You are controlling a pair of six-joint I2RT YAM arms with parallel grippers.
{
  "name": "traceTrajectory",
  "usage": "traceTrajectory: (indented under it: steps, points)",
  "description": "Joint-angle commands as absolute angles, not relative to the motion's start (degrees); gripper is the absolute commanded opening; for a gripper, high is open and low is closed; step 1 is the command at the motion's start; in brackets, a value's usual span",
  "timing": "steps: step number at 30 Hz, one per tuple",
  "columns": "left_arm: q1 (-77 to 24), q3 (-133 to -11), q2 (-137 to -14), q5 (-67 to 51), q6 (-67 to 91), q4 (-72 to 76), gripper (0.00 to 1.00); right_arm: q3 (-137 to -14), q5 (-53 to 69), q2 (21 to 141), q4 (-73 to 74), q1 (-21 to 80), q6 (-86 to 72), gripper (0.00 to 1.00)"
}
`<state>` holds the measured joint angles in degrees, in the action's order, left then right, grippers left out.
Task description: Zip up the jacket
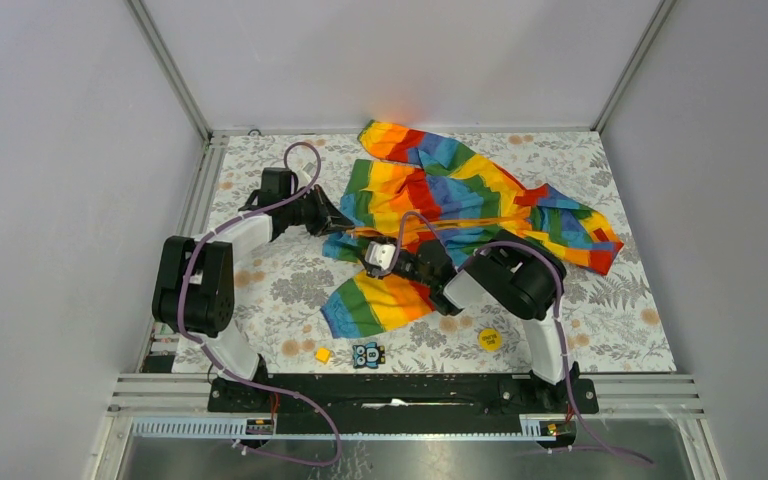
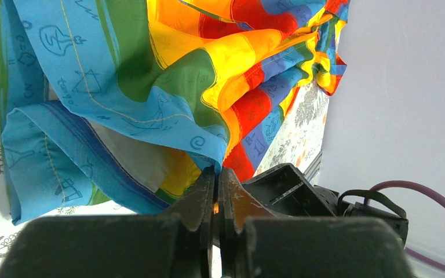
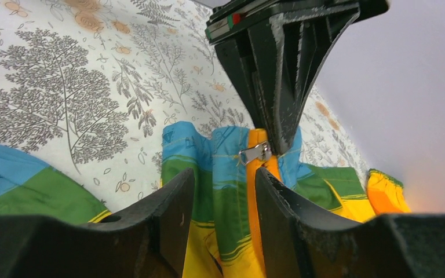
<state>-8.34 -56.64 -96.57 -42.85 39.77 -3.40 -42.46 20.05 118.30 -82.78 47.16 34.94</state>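
— Where do we find the jacket (image 1: 480,195)?

— We see it lying across the middle of the flower-patterned table (image 1: 280,290), from the centre out to the right. The far sleeve (image 1: 400,140) points left along the back wall and the near sleeve (image 1: 380,300) points mostly left too. Its orange zipper strip (image 3: 256,138) runs left to right. The silver zipper pull (image 3: 256,153) sits close to the blue hem at the left end.

— What do we make of the left gripper (image 2: 216,174)?

— Its fingers are pressed together on the jacket's hem, just beside the pull.

— And the right gripper (image 3: 225,176)?

— Its fingers stand apart, one on either side of the zipper strip, just right of the pull. We cannot tell whether they touch the cloth.

— What else do we have?

— Along the near edge we have a yellow disc (image 1: 489,339), a small yellow cube (image 1: 323,354) and a small printed card (image 1: 367,354). All three lie apart from the jacket.
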Motion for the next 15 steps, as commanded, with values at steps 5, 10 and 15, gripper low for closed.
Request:
traceTrajectory:
  steps: [5,10,15]
  points:
    - [-8.26,-58.53,-98.17,-45.81,40.95,-2.38,0.00,-45.80,17.80,120.10,-94.57,47.86,38.28,0.50]
    - [-8.26,-58.53,-98.11,-46.04,40.96,-2.38,0.00,-46.90,17.40,121.08,-94.51,48.20,38.28,0.45]
    - [-8.26,-58.53,-98.09,-46.28,41.04,-2.40,0.00,-47.49,16.23,121.53,-94.55,48.62,38.61,0.43]
